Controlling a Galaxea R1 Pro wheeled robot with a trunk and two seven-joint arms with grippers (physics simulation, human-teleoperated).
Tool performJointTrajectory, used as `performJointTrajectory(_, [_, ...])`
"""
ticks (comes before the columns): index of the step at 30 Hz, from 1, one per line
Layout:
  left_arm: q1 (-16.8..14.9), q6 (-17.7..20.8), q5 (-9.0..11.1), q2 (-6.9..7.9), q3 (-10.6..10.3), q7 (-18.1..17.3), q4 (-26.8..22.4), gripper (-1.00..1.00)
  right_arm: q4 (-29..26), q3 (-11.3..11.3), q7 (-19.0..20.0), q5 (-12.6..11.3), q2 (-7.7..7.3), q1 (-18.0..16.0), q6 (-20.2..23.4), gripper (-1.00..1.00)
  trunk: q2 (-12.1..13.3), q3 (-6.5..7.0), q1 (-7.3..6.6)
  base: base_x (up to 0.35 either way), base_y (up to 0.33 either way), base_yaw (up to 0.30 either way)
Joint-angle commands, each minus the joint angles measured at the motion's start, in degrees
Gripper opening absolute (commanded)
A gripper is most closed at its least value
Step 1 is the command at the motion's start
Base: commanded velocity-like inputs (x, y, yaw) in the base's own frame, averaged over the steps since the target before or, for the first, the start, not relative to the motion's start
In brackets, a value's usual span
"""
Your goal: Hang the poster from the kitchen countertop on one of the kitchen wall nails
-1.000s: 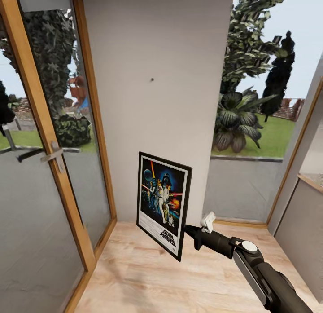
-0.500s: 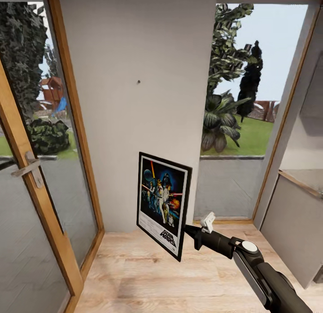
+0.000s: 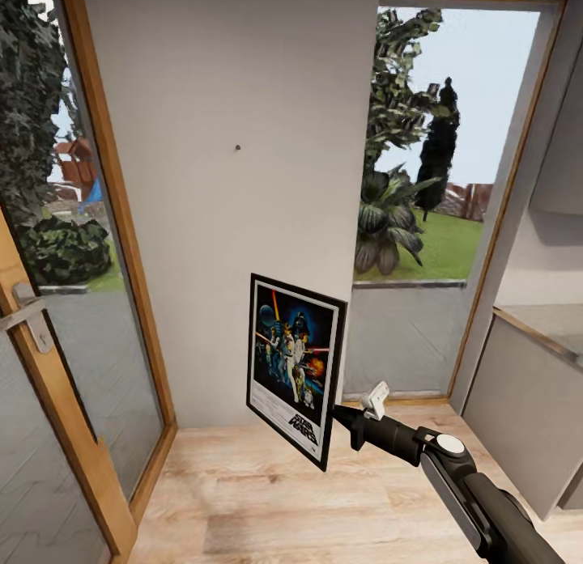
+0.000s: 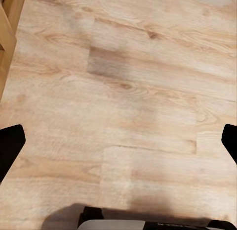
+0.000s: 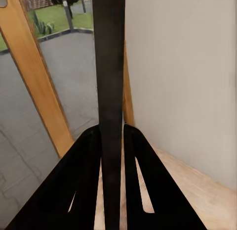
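Carrying step, by the look of it: upright rectangular Star Wars poster with thin black frame and white inner border pinched edge-on between the pressed-in jaws of the black right gripper, clear of the pale wooden floor. Tiny dark nail head well above the jaws, on the plain pale grey wall beyond them. Next, probably: raising the frame's top edge level with that dot. Left gripper spread wide, nothing between its jaws.
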Motion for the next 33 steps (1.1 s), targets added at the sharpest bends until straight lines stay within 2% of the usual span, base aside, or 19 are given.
performJointTrajectory(1, [0.03,0.53,0.19,-0.03,0.15,-0.29,-0.12,1.00,-0.01,0.08,0.18,-0.77,-0.04,-0.03,0.61,-1.00,-0.02,-0.01,0.05,0.326,0.031,-0.001])
performJointTrajectory(30, [0.03,0.54,0.28,-0.03,0.12,-0.26,-0.12,1.00,-0.02,0.06,0.26,-0.77,-0.04,-0.03,0.62,-1.00,-0.02,0.00,0.05,0.336,0.088,0.000])
performJointTrajectory(33, [0.03,0.54,0.35,-0.03,0.31,-0.25,-0.24,1.00,-0.25,-0.03,0.57,-0.83,-0.09,-0.03,0.70,-1.00,-0.02,0.00,0.05,0.119,0.010,0.000])
